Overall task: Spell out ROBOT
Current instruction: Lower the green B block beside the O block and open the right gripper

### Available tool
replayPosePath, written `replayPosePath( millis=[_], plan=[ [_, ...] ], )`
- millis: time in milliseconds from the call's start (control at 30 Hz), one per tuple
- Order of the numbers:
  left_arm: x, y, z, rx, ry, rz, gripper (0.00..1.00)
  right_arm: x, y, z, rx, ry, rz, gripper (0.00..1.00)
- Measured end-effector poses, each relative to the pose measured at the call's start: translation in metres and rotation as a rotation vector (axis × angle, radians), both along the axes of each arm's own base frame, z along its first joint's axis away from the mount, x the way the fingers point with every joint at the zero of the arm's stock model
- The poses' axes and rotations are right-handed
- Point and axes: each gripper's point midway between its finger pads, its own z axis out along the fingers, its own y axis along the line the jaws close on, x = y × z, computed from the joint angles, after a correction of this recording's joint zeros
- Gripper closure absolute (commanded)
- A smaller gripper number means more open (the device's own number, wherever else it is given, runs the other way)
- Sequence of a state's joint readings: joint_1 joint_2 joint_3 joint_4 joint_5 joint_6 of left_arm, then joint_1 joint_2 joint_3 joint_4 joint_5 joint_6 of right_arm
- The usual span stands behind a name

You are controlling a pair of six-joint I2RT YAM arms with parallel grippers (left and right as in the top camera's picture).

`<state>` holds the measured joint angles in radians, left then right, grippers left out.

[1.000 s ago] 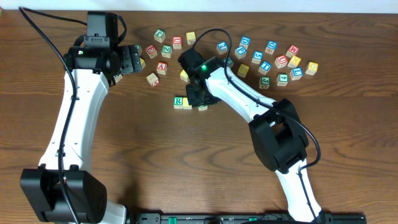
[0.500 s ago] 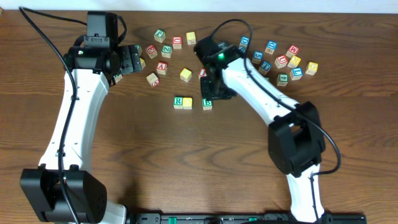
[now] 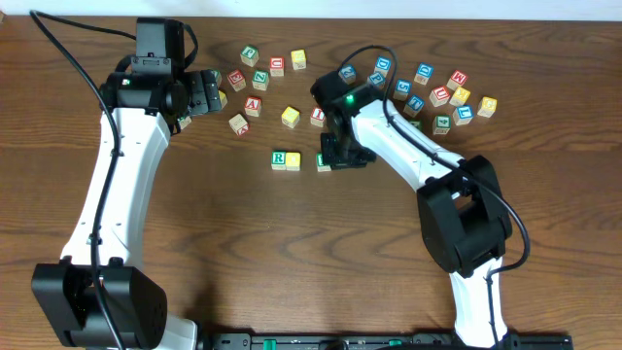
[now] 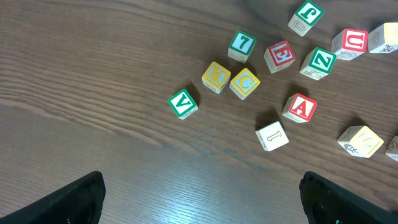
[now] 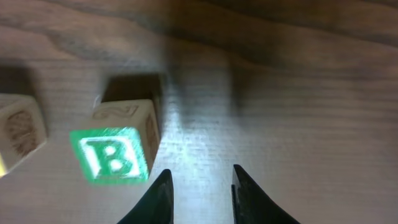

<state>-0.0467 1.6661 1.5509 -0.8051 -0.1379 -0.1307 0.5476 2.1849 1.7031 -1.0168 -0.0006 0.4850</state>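
A green R cube (image 3: 279, 157) and a yellow-faced cube (image 3: 293, 160) touch in a row at mid-table. A green B cube (image 3: 323, 162) sits a small gap to their right. My right gripper (image 3: 338, 157) is low just right of the B cube. In the right wrist view the B cube (image 5: 112, 155) lies left of my gripper (image 5: 200, 175), whose jaws stand narrowly open over bare wood. Another yellow cube (image 3: 290, 117) lies behind the row. Blue-lettered cubes (image 3: 416, 102) lie back right; I cannot read a T. My left gripper (image 3: 199, 94) hangs wide open, empty.
Loose cubes lie under the left wrist camera: green V (image 4: 183, 103), yellow K (image 4: 216, 77) and C (image 4: 244, 83), red A (image 4: 301, 107), red E (image 4: 280, 56), green Z (image 4: 320, 62). A second scatter sits at the back right (image 3: 457, 97).
My right gripper lifted off the row leaving the B cube there, swung back right, then came down beside the B cube with narrower jaws. The left arm has not moved.
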Motion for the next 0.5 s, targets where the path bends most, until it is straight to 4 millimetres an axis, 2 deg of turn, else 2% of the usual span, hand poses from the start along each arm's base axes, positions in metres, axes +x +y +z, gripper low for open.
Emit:
replayPosePath(
  millis=[233, 500],
  plan=[
    [0.0, 0.0, 0.0, 0.0, 0.0, 0.0, 0.02, 0.0, 0.0, -0.019, 0.011, -0.018, -0.001, 0.73],
    [0.0, 0.0, 0.0, 0.0, 0.0, 0.0, 0.02, 0.006, 0.004, -0.021, 0.029, -0.047, -0.001, 0.73]
  ],
)
